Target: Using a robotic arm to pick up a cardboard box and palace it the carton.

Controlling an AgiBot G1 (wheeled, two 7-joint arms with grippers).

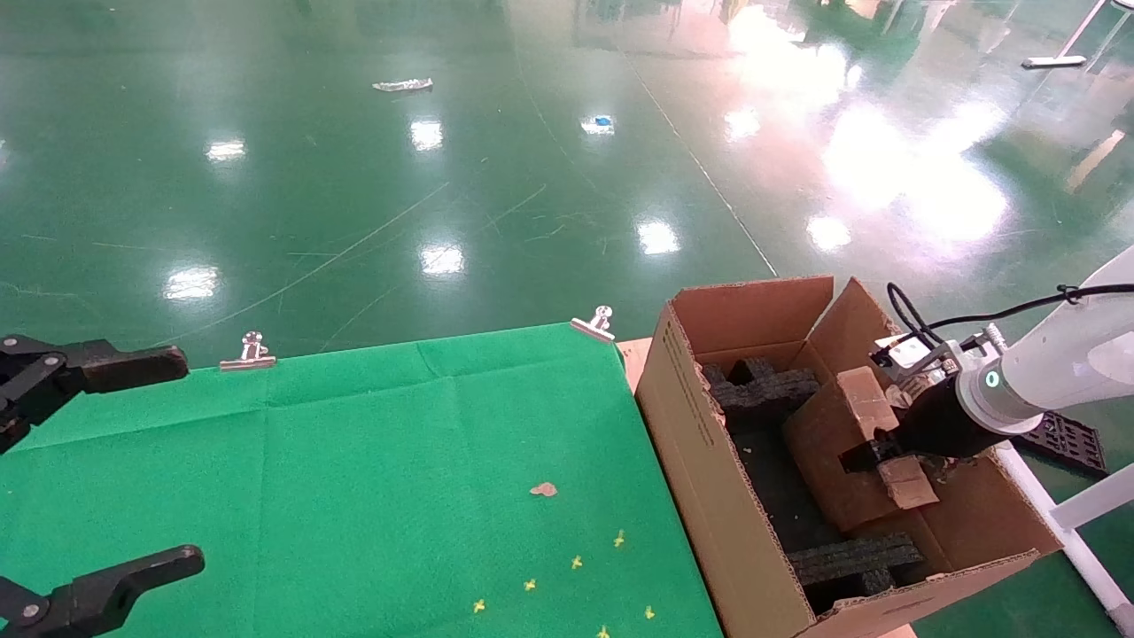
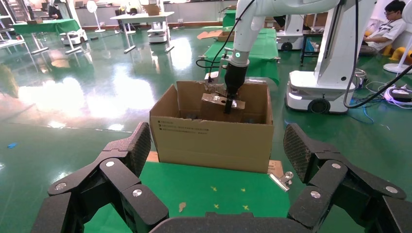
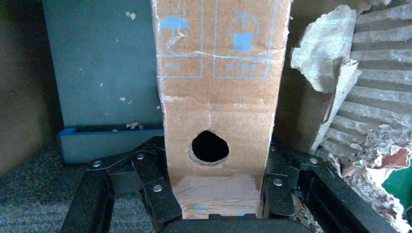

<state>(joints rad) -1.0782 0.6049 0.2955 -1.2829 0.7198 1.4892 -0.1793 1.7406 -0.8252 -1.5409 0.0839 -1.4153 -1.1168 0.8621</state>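
Observation:
The small cardboard box [image 1: 833, 434], with a round hole in one face, sits tilted inside the large carton [image 1: 700, 443]. My right gripper [image 1: 877, 456], on the white robotic arm [image 1: 1054, 363], is shut on the box. In the right wrist view the box [image 3: 221, 97] fills the space between the black fingers [image 3: 150, 179] of the right gripper [image 3: 216, 155]. My left gripper [image 1: 190, 458] is open and empty over the left of the green table. The left wrist view shows the left gripper [image 2: 216, 145], the carton [image 2: 209, 128] and the box [image 2: 216, 104] held in it.
Black foam pieces [image 1: 762, 390] lie in the carton, with another [image 1: 855, 558] near its front. The green cloth [image 1: 354, 478] is held by two metal clips [image 1: 250, 354] and carries a brown scrap [image 1: 543, 489] and yellow marks. Green floor lies beyond.

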